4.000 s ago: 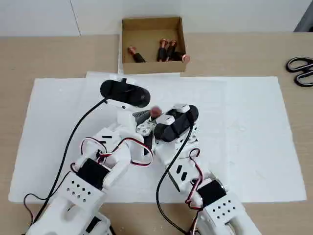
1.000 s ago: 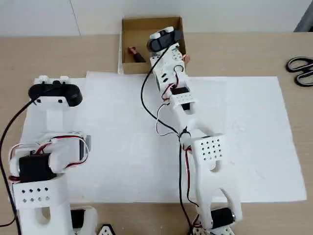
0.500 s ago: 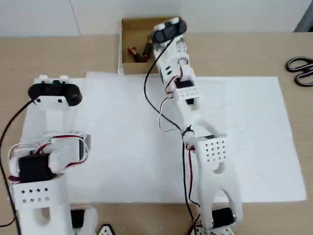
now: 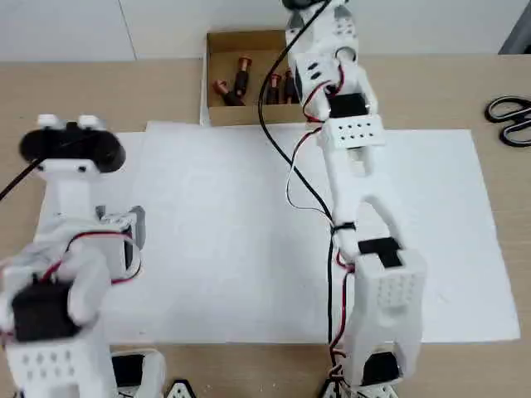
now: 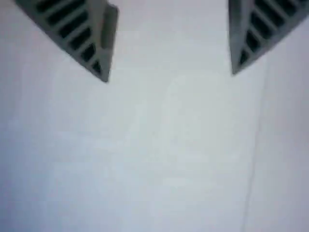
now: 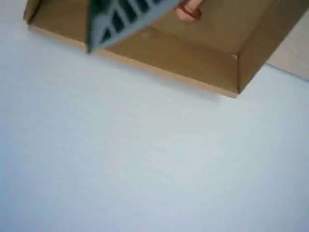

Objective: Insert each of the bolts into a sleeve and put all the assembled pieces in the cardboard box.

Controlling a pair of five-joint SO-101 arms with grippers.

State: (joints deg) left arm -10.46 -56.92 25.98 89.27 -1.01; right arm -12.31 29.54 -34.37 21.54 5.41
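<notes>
The cardboard box [image 4: 214, 58] stands at the table's far edge and holds several assembled pieces [image 4: 241, 75], dark sleeves with copper bolt heads. My right gripper [image 4: 311, 25] hangs over the box's right wall, open and holding nothing. In the right wrist view one ribbed finger [image 6: 120, 19] shows above the cardboard box [image 6: 145, 63], with a copper bolt head [image 6: 189, 9] inside. My left gripper [image 5: 169, 75] is open over the bare white sheet [image 5: 159, 154]. In the high view the left gripper [image 4: 70, 145] sits at the sheet's left side.
A white sheet [image 4: 232, 240] covers the middle of the wooden table [image 4: 415, 91]. Black scissors [image 4: 510, 116] lie at the far right, off the sheet. A black cable [image 4: 290, 166] runs along the right arm.
The right arm has stretched farther back over the box, and two more pieces show inside it. The left arm has drawn a little to the left.
</notes>
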